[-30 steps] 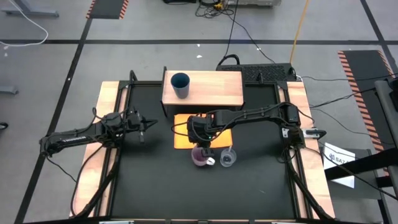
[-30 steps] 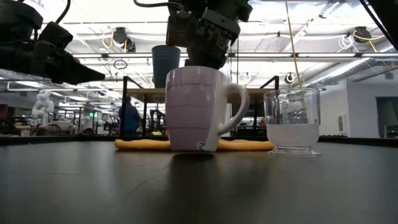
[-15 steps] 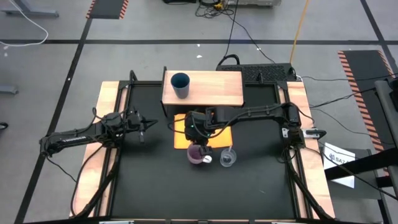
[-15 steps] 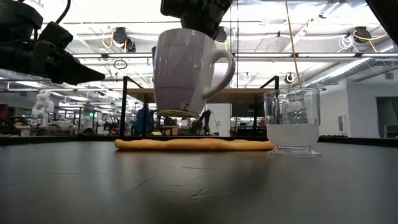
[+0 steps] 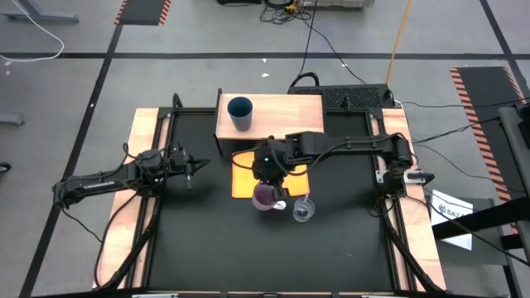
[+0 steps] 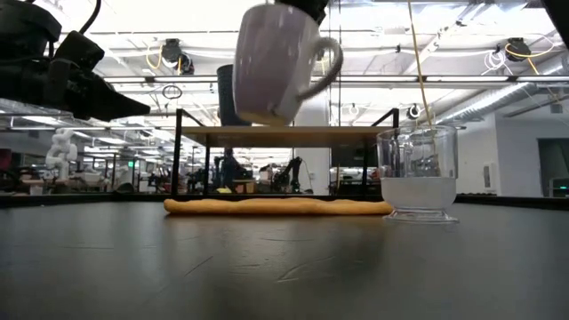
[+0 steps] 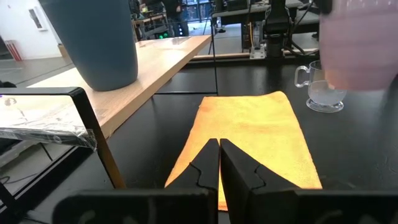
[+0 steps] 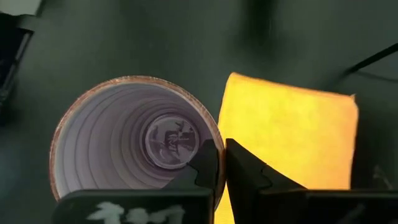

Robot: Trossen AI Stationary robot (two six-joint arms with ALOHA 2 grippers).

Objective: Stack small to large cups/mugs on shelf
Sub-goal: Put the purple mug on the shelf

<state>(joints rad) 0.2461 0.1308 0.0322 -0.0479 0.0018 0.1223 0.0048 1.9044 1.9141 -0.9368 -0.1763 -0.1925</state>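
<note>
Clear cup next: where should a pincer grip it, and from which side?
Judging by its pose, grip the clear cup by the rim wall, coming straight down from above. It stands upright and open-topped on the black table, apart from the orange cloth. Pinch the side away from its small handle. The right pincer holds the lilac mug by its rim this way.

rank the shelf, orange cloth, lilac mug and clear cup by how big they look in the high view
1. shelf
2. orange cloth
3. lilac mug, held raised by the right gripper, so nearer the camera
4. clear cup, about alike; unsure
</note>
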